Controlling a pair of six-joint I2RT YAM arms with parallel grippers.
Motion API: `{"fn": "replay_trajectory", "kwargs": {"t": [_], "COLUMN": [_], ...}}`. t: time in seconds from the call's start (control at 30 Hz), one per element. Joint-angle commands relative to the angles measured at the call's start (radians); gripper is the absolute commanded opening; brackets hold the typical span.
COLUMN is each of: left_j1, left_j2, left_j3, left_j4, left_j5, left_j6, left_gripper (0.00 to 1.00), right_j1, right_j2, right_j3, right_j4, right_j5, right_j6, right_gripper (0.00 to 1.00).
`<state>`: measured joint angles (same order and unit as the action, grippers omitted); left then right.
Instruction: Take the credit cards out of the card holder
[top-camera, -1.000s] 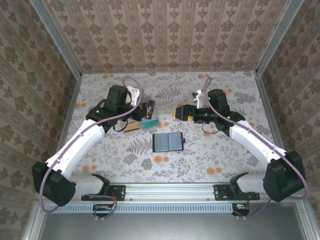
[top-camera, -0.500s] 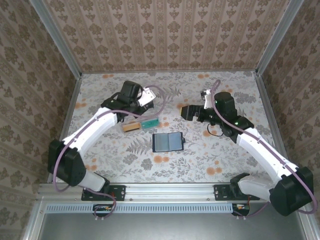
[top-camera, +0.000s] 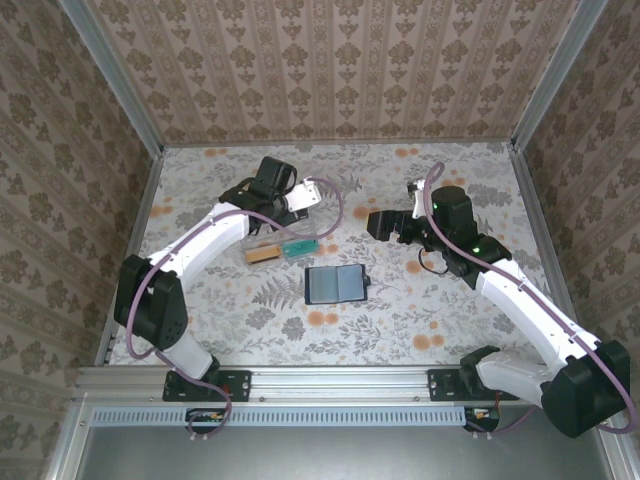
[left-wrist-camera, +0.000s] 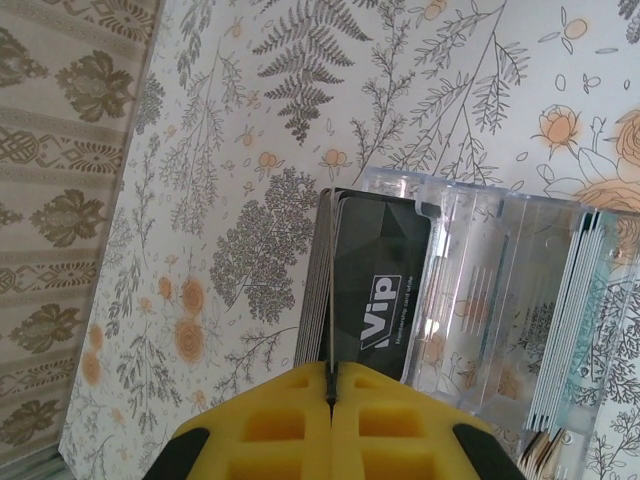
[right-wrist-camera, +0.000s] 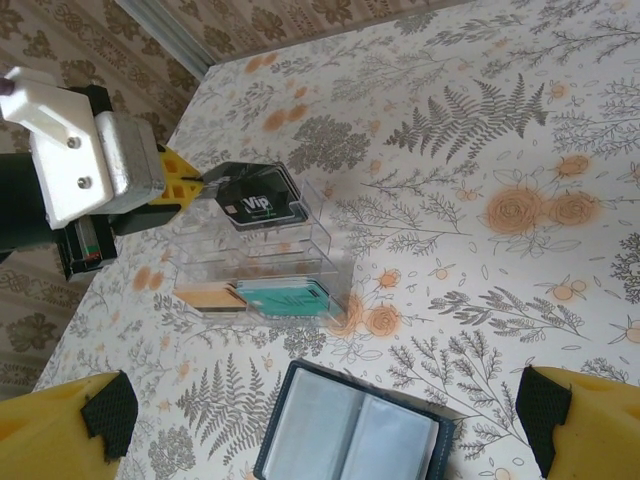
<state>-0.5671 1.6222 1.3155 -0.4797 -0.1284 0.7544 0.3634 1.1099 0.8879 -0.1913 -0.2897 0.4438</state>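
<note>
L gripper (left-wrist-camera: 330, 385) clamped on black VIP card (left-wrist-camera: 380, 290) by its edge, card at far end of clear tray (left-wrist-camera: 480, 300). R gripper (top-camera: 383, 222) fingers wide, holding nothing, above table. Wallet (top-camera: 335, 285) lies open near tray, apart from both grippers. Teal card (right-wrist-camera: 285, 293) & tan card (right-wrist-camera: 205, 297) sit in tray.

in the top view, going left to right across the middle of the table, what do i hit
orange-tan card → teal cards → card holder, lying open → right gripper
</note>
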Motion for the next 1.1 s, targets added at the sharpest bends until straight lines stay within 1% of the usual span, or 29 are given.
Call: {"fn": "replay_trajectory", "kwargs": {"t": [0.0,0.2,0.33,0.57,0.83,0.87,0.9,0.93,0.97,1.0,1.07], "left_j1": [0.001,-0.001,0.001,0.007,0.015,0.016,0.019,0.023,0.025,0.026,0.026], "left_j2": [0.023,0.019,0.012,0.047,0.08,0.083,0.086,0.09,0.094,0.1,0.11], "left_j3": [0.025,0.011,0.016,0.02,0.028,0.031,0.034,0.041,0.044,0.048,0.057], "left_j4": [-0.021,-0.022,-0.05,-0.089,-0.083,-0.081,-0.08,-0.078,-0.074,-0.066,-0.063], "left_j5": [0.027,0.012,0.049,0.071,0.03,0.026,0.024,0.023,0.016,-0.002,-0.023], "left_j6": [0.042,0.042,0.037,0.034,0.026,0.022,0.016,0.012,0.009,0.004,0.002], "left_gripper": [0.0,0.0,0.0,0.0,0.01,0.02,0.07,0.18,0.26,0.32,0.32], "right_j1": [-0.007,-0.007,-0.007,-0.007,-0.007,-0.008,-0.007,-0.009,-0.009,-0.009,-0.009], "right_j2": [0.011,0.036,0.046,0.059,0.062,0.065,0.066,0.068,0.069,0.072,0.077], "right_j3": [-0.005,0.009,0.011,0.017,0.015,0.015,0.013,0.013,0.014,0.014,0.015], "right_j4": [-0.018,-0.02,-0.016,-0.012,-0.013,-0.011,-0.01,-0.008,-0.006,-0.004,0.001], "right_j5": [0.023,0.009,0.006,-0.005,-0.007,-0.007,-0.007,-0.008,-0.011,-0.014,-0.025], "right_j6": [-0.017,-0.015,-0.012,-0.008,-0.005,-0.005,-0.004,-0.002,-0.001,0.001,0.003], "right_gripper": [1.0,1.0,1.0,1.0,1.0,1.0,1.0,1.0,1.0,1.0,1.0]}}
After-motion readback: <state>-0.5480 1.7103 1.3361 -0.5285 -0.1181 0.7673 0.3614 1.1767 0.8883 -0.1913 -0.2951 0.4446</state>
